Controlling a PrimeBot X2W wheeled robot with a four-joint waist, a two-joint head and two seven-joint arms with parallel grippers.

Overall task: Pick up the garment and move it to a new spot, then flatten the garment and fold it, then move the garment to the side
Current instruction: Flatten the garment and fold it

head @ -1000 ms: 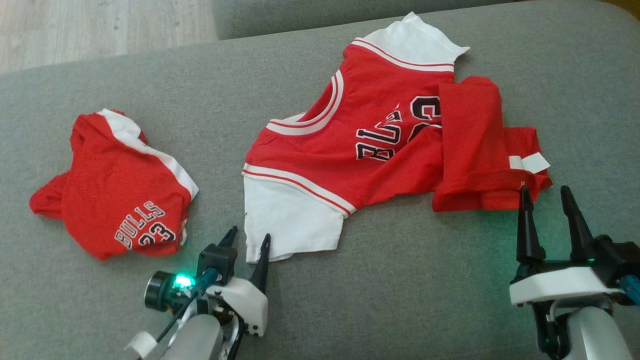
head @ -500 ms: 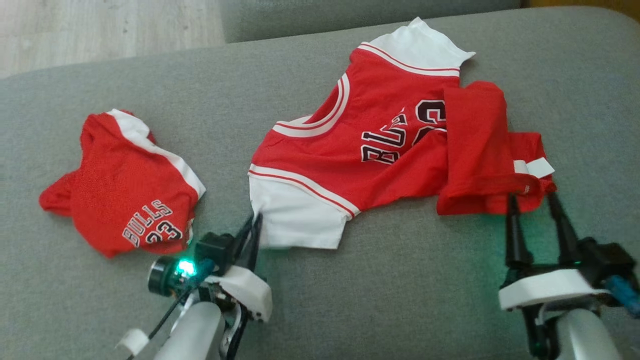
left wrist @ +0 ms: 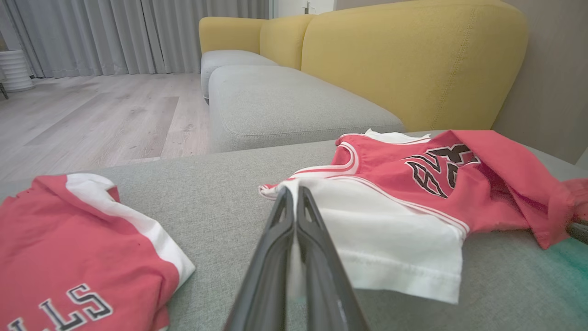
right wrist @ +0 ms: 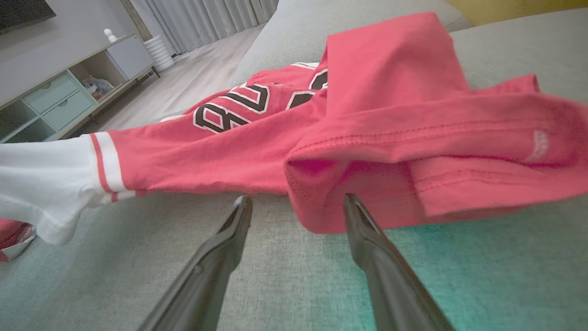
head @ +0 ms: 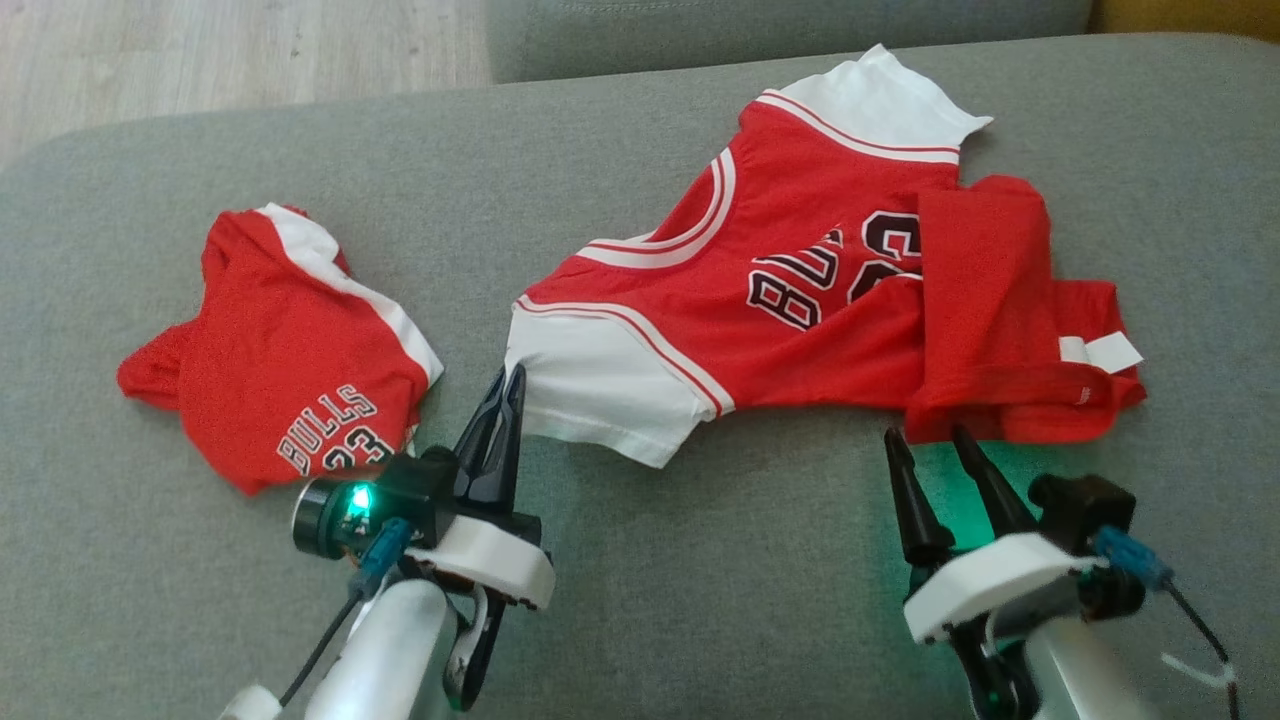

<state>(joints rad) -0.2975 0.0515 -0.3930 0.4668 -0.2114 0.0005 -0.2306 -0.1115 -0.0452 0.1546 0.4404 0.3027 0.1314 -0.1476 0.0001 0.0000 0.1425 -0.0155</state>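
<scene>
We are at the pick-up step: our left gripper is pinched shut on the white sleeve of the crumpled red jersey lying on the grey cushion, while our right gripper stands wide open and holds nothing at the red hem, which we judge it must clamp before we lift.

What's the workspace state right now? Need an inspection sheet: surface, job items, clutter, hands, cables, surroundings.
Surface: grey sofa cushion, fabric.
Job's things: jersey, red and white, lying unflattened, with its right part folded over itself; its white sleeve points toward the robot.
Clutter: second jersey, crumpled, to the left and apart from the first.
Hands: left hand is shut on the white sleeve's edge; right hand is open, tips at the red hem, not gripping.
Cables: black cable at the left wrist; blue-plug cable at the right wrist.
Surroundings: wooden floor, yellow sofa back, curtains, cabinet.
</scene>
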